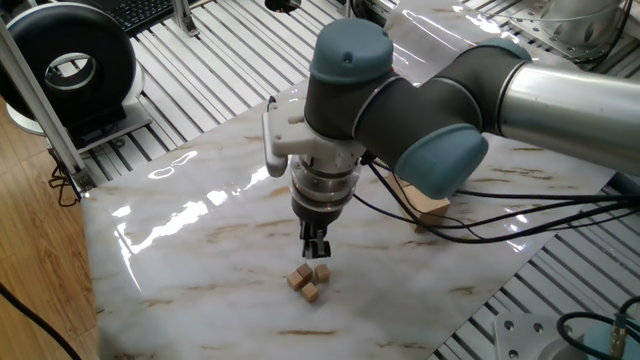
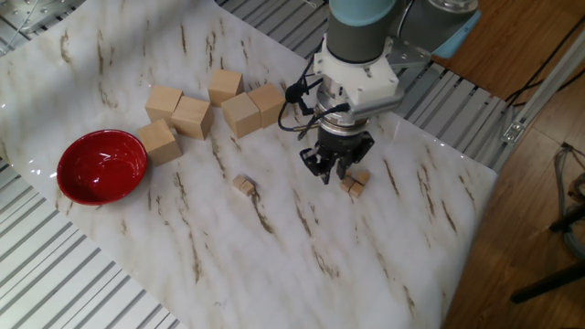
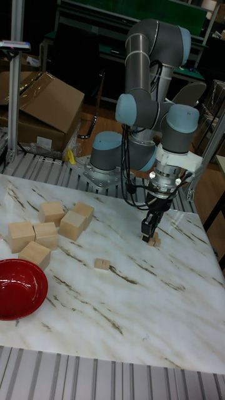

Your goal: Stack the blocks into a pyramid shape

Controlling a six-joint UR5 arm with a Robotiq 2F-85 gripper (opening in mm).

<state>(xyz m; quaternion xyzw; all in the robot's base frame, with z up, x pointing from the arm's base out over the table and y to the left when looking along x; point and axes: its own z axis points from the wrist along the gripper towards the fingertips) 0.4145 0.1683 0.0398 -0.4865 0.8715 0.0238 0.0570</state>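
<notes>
Leftmost in the other fixed view sat a red bowl on the marble table, with six large wooden blocks grouped at about two o'clock from it. One of these, the nearest big block, lay just beside the bowl's rim; the remaining five ran on toward the arm's base.

Further right, a pair of tiny cubes lay alone on the marble, at roughly five o'clock from the big group and well apart from everything else. The tall fixed view showed this same stray pair between the large blocks and the gripper.

Next came the gripper, pointed straight down from the grey UR5 arm. Its fingers hung low over the marble, their tips close together; nothing was pinched between them. In one fixed view the gripper stood at about twelve o'clock from a small cluster of four tiny tan cubes, its tips just above the nearest of them, and contact could not be judged. The four lay flat on the table, touching or nearly so, none stacked on another.

In the other fixed view the same cluster showed at four o'clock from the fingertips, partly hidden behind them. In the tall fixed view only a sliver of it peeked out beside the gripper.
</notes>
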